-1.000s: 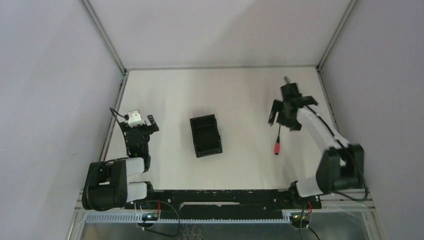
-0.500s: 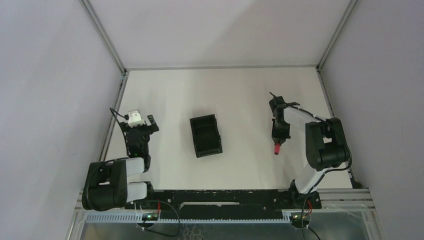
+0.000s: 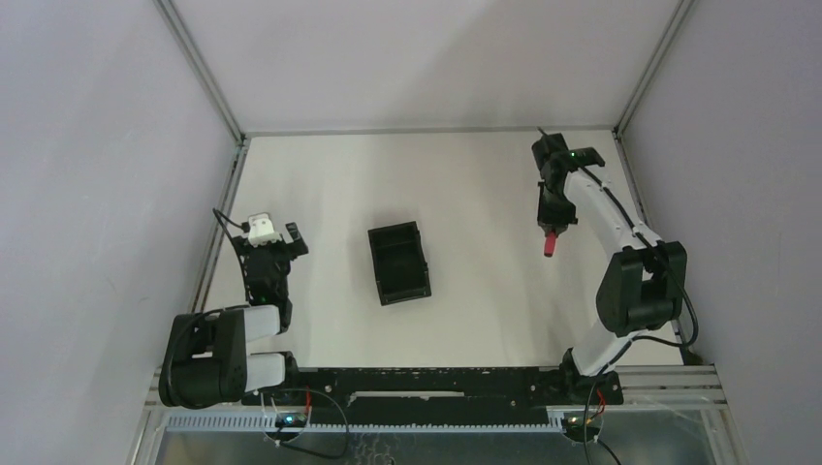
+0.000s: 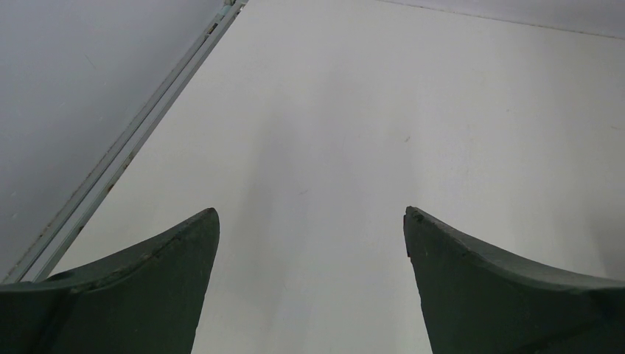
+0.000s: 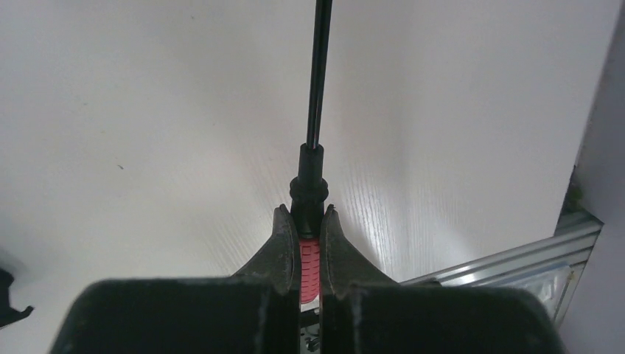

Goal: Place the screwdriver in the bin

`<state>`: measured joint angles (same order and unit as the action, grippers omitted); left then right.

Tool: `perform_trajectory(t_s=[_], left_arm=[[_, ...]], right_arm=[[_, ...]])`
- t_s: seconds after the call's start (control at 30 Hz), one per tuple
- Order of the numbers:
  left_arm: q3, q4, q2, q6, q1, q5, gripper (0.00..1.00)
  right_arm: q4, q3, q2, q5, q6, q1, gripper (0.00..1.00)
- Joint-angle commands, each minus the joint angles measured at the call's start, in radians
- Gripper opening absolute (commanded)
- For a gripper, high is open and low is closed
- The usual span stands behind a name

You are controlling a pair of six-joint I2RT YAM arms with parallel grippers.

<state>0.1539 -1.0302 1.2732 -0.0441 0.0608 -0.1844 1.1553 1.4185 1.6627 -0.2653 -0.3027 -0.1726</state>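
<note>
right gripper (image 5: 304,221): jaws clamped on the screwdriver (image 5: 318,81), pinching the red handle just behind the black collar.
screwdriver location: in the right gripper over the far right part of the table (image 3: 456,184), well apart from the bin (image 3: 374,262), which sits to the left near table centre. Looks lifted, but I cannot tell how high.
orientation: the shaft sticks out ahead of the fingertips in the wrist view. In the top view the red handle end pokes out toward the near edge.
left gripper (image 4: 310,217): jaws wide apart, nothing between them, parked low at the left side.
risk 1: the pinch is narrow and the handle is round, so the tool may pivot in the pads on a fast swing.
risk 2: the shaft overhangs well past the fingers and may clip the bin wall on a low approach. The bin looks like light plastic, so it probably slides or tips.
risk 3: released skewed to the bin's long axis, the tool may end up propped on the rim or roll off onto the table.
materials: ribbed red handle, probably grippy. Thin, glossy black shaft, stepped collar.
bin: matte black, rectangular, open top, low walls.
table: smooth matte white.
</note>
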Motion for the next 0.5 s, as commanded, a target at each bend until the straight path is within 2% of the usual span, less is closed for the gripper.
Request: perform_trajectory(t_s=[0.0, 0.1, 0.23, 0.33, 0.47], left_arm=[[0.038, -0.031, -0.014, 0.018, -0.004, -0.007, 1.0], [0.039, -0.031, -0.014, 0.016, -0.005, -0.007, 1.0], [0.038, -0.031, -0.015, 0.016, -0.005, -0.008, 1.0], [0.038, -0.031, -0.014, 0.016, -0.004, -0.009, 1.0], [0.038, -0.031, -0.014, 0.017, -0.004, -0.008, 1.0]], right_arm=[[0.156, 0.112, -0.008, -0.032, -0.044, -0.023, 0.0], [0.175, 0.187, 0.034, -0.031, -0.098, -0.105, 0.0], [0.166, 0.323, 0.134, 0.01, -0.157, -0.297, 0.0], [0.178, 0.479, 0.241, 0.016, -0.179, -0.471, 0.0], [0.211, 0.724, 0.405, 0.012, -0.159, -0.643, 0.0]])
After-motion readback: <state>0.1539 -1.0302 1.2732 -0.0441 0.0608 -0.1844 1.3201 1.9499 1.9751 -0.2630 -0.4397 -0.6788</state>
